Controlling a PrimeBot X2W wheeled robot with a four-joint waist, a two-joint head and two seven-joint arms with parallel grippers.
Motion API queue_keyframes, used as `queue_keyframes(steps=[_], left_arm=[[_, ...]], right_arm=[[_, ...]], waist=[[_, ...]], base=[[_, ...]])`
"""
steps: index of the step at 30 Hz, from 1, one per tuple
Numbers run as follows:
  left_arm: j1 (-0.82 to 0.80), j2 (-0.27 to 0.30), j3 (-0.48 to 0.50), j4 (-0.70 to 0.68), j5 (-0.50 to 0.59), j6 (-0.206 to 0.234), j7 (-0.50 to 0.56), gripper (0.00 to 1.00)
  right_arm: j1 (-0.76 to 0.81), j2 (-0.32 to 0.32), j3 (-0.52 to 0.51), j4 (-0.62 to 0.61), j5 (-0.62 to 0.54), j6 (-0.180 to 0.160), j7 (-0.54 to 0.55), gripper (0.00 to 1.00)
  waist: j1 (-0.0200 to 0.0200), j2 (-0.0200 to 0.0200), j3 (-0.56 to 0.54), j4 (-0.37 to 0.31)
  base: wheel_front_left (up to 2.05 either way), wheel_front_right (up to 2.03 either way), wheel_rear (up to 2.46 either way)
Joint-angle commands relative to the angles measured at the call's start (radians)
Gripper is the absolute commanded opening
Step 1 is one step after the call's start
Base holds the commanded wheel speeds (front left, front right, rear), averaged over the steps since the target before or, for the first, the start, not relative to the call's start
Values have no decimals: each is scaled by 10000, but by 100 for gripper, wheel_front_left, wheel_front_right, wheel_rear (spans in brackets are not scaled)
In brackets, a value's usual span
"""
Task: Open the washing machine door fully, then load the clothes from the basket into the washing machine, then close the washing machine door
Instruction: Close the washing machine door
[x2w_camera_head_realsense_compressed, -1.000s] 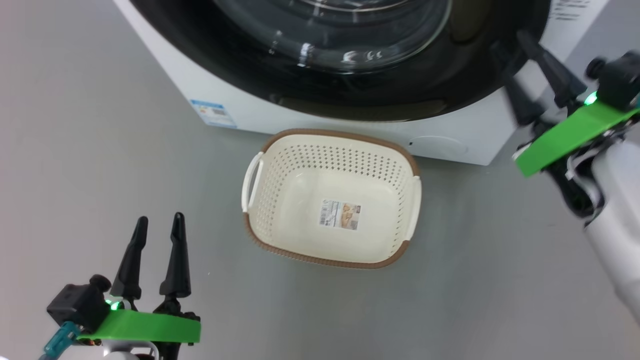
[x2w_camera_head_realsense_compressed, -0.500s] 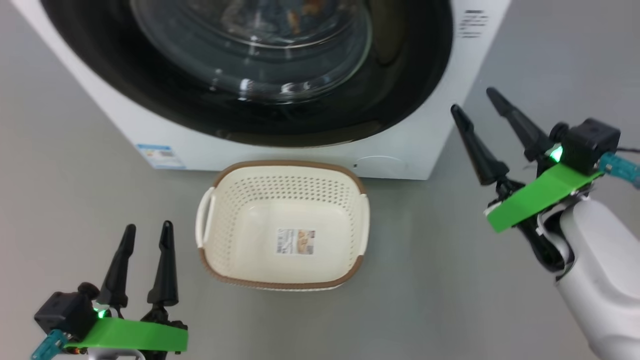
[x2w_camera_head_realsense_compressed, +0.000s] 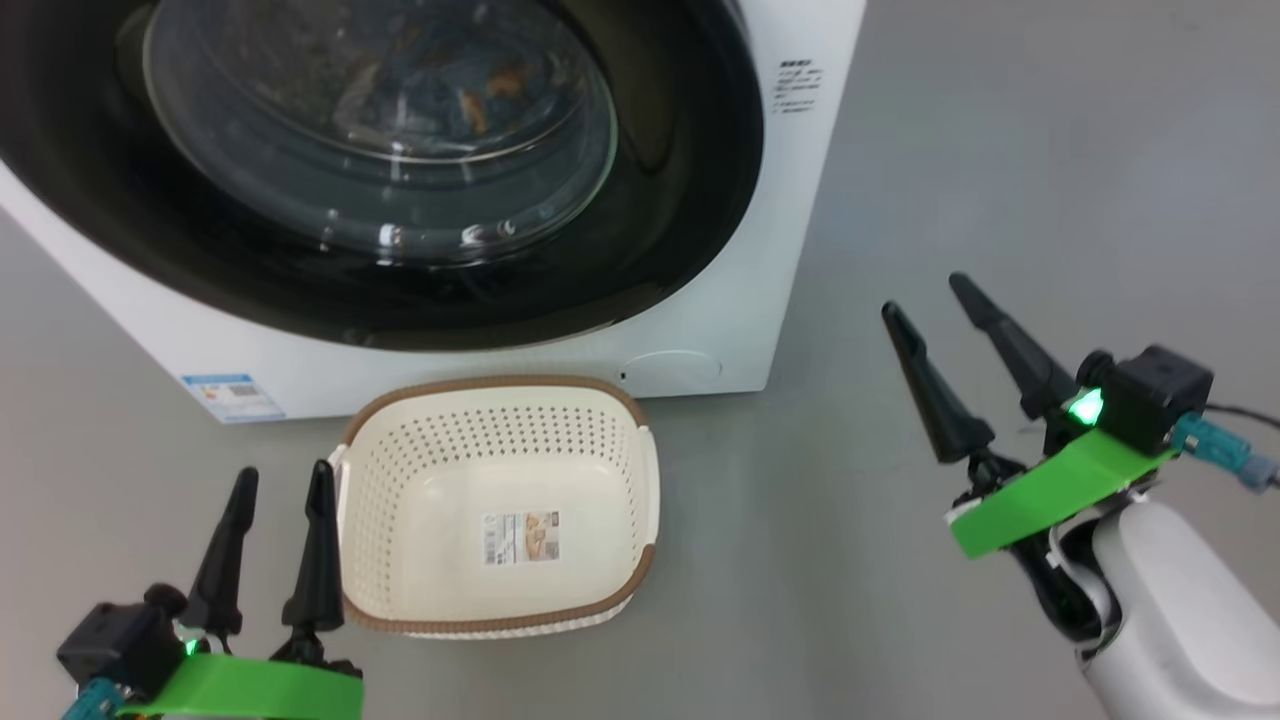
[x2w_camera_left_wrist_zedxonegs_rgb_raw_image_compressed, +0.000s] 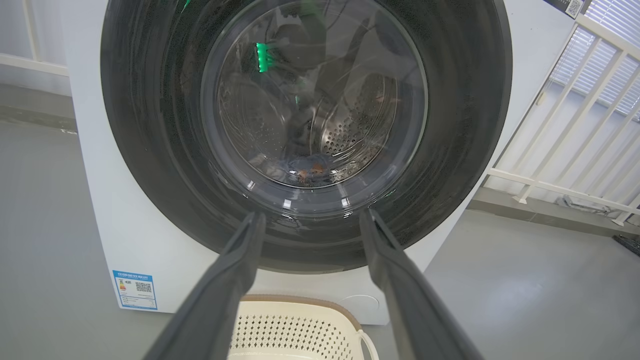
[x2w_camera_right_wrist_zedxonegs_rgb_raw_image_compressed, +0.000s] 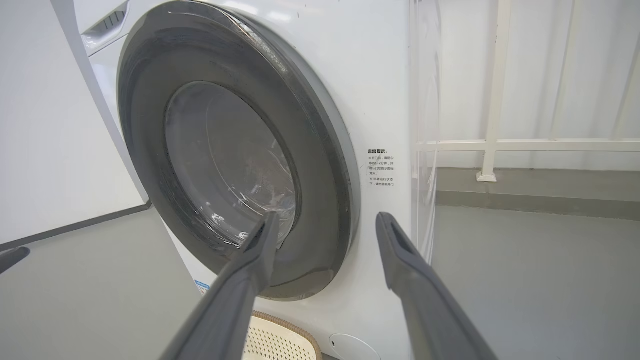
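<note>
The washing machine stands white and boxy, with its glossy black door lying flat against the front. Through the glass I see blue and orange-brown clothes inside the drum, and again low in the drum as clothes. The cream basket sits on the floor before the machine with only its label sticker inside. My left gripper is open just left of the basket. My right gripper is open over the floor, right of the machine. Neither holds anything.
A blue energy label marks the machine's lower left front. Grey floor spreads to the right of the machine. A white railing runs behind the machine, and the railing also stands to its right.
The head camera has turned, sliding the machine and basket leftward in the picture. My right gripper has drawn back from the door's right edge to beside the machine, still open.
</note>
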Motion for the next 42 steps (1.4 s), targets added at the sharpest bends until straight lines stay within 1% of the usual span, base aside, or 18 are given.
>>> queue_keyframes(steps=[1, 8, 25, 42], left_arm=[[56, 247, 355, -255, -131, -33, -80, 100], [301, 396, 252, -330, -439, -33, -80, 100], [772, 394, 284, -429, -187, -33, -80, 100], [741, 385, 269, -438, -96, -33, -80, 100]], right_arm=[[245, 70, 64, -334, -161, -27, -48, 100], [993, 286, -269, -557, -415, -27, -48, 100], [2495, 758, -1264, -572, -787, -27, -48, 100], [2562, 769, -1432, -521, -857, -27, -48, 100]], waist=[[0, 0, -247, -241], [0, 0, -532, -494], [0, 0, -1101, -587], [0, 0, -1064, -510]], base=[[0, 0, 0], [0, 0, 0], [0, 0, 0], [0, 0, 0]])
